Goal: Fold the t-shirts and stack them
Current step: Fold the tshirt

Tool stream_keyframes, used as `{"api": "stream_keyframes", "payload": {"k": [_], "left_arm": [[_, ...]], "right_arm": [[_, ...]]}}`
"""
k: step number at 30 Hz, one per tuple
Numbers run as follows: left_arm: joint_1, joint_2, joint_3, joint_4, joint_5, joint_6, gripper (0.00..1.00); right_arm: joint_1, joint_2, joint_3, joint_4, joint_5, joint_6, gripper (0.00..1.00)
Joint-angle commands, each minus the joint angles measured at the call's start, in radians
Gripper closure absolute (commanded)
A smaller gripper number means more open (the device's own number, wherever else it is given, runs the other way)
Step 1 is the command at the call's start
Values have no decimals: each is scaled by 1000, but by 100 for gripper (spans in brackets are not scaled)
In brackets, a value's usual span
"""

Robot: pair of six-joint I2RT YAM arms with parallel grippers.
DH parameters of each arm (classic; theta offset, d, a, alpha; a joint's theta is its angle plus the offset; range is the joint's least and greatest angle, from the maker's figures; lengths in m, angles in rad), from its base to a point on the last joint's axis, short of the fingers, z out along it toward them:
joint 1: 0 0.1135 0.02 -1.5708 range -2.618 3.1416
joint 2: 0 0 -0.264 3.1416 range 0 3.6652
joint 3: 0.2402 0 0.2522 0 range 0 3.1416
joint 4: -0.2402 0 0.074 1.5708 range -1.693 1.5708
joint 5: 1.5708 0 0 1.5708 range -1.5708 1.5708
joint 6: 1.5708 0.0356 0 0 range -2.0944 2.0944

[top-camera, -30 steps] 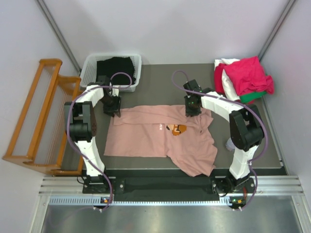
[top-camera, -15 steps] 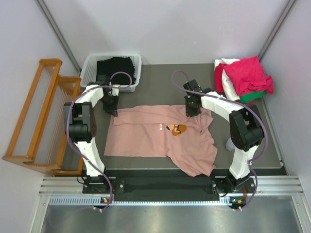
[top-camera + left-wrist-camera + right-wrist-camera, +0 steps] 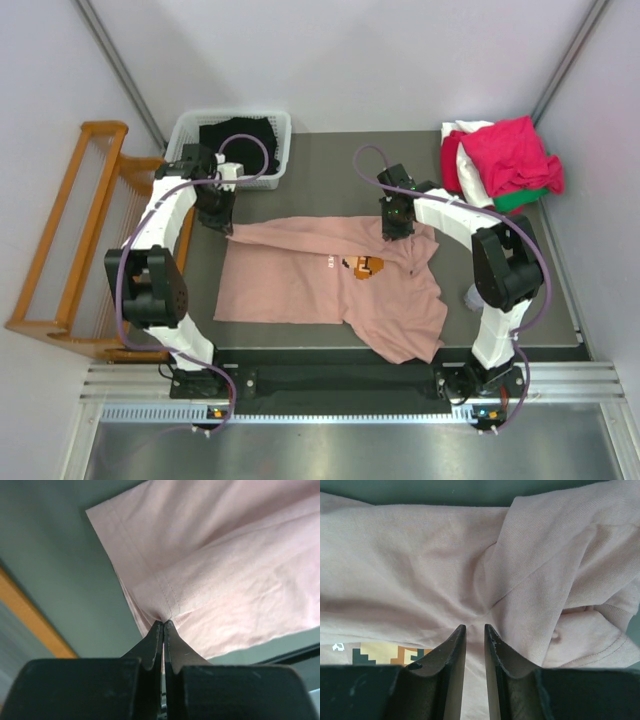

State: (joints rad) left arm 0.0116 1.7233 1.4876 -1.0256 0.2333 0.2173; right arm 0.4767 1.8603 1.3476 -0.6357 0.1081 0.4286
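On desk point(image 3: 320, 180), dusty-pink t-shirt point(image 3: 310, 285) spread out; its far-left corner drawn to left gripper point(image 3: 227, 229), right gripper point(image 3: 398, 235) set on far-right part.

- we can read no text anywhere.
- white lettering point(image 3: 327, 262) on the dusty-pink t-shirt point(image 3: 290, 285), beside its pixel figure point(image 3: 366, 266), is too small for us to read.

From above and behind the arm bases point(image 3: 195, 375) at 6 o'clock, we look down on the whole table point(image 3: 330, 170). Both wrist views sit close over the dusty-pink t-shirt point(image 3: 300, 285), at its 10 and 1 o'clock edges; all three share it.
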Motion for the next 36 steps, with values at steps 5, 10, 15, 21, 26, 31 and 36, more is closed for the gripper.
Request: {"api": "stream_keyframes", "payload": {"k": [5, 10, 15, 21, 26, 31, 36], "left_arm": [[1, -68, -73, -99, -3, 99, 89], [1, -53, -69, -108, 17, 108, 72], [2, -47, -84, -96, -3, 111, 54], [1, -28, -79, -62, 4, 82, 53], [-9, 60, -79, 10, -2, 19, 52], [-9, 191, -4, 42, 5, -21, 53], [-64, 274, 45, 74, -41, -42, 55]], "right_arm": [[-6, -58, -5, 8, 15, -10, 78], [-9, -81, -15, 4, 22, -11, 78], [-10, -92, -25, 2, 24, -11, 78], [-13, -90, -27, 2, 24, -11, 78], [-15, -84, -34, 5, 7, -2, 78], [-15, -104, -53, 4, 25, -5, 77], [-15, -101, -41, -1, 16, -4, 77]]}}
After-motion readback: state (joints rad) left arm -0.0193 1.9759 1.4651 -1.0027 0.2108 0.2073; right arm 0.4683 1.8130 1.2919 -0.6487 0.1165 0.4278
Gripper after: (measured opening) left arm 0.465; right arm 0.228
